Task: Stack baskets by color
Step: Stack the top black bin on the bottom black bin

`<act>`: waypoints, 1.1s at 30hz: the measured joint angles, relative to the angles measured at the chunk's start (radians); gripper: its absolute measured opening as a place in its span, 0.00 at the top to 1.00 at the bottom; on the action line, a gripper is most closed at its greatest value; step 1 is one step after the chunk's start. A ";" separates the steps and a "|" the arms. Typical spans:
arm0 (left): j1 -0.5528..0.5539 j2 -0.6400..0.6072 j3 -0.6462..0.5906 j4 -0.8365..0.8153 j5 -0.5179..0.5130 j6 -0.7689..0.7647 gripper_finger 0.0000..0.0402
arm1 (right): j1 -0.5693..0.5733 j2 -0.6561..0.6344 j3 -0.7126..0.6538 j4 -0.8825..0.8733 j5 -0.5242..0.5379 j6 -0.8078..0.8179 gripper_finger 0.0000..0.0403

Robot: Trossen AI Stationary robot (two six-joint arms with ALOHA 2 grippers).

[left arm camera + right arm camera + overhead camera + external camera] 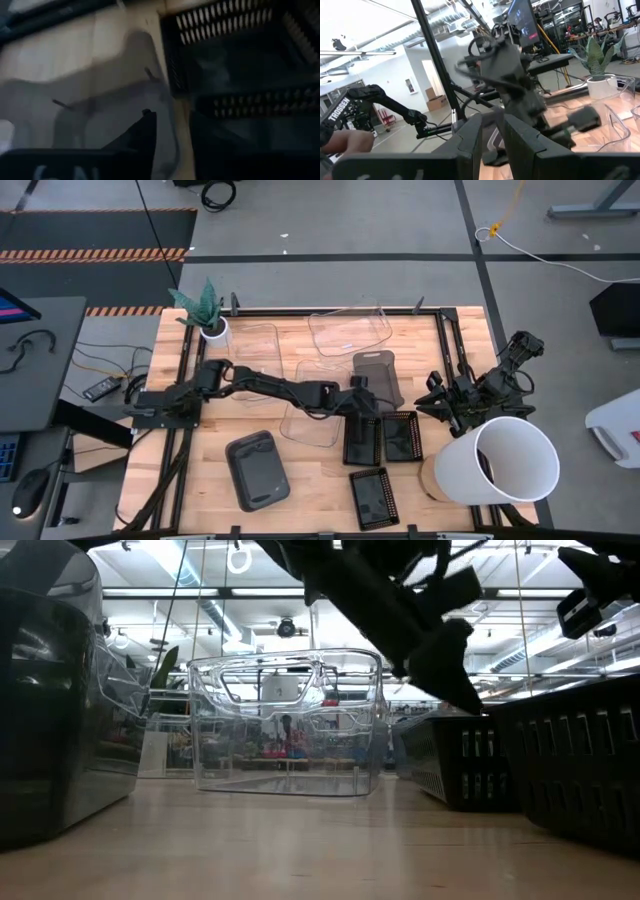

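While I watch from above, my left arm stretches across the worktop [300,480] and its left pincer [366,408] sits over the far end of a black mesh basket [362,442], just beside the smoky grey basket [380,376] behind it; I cannot tell if its fingers are spread or pinching anything. A second mesh basket [402,436] lies touching the first, a third [371,497] sits nearer the front edge. Clear baskets: one [349,329] at the back, one [312,402] under the left arm, one [257,340] by the plant pot [214,330]. Another grey basket [257,469] lies front left. Right pincer [441,402] waits at the right edge beside the white bucket [505,461], fingers [470,137] nearly together, holding nothing.
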 joint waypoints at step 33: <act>-0.006 -0.004 0.096 -0.198 -0.045 0.042 0.98 | 0.000 0.000 0.000 0.002 0.000 0.000 0.80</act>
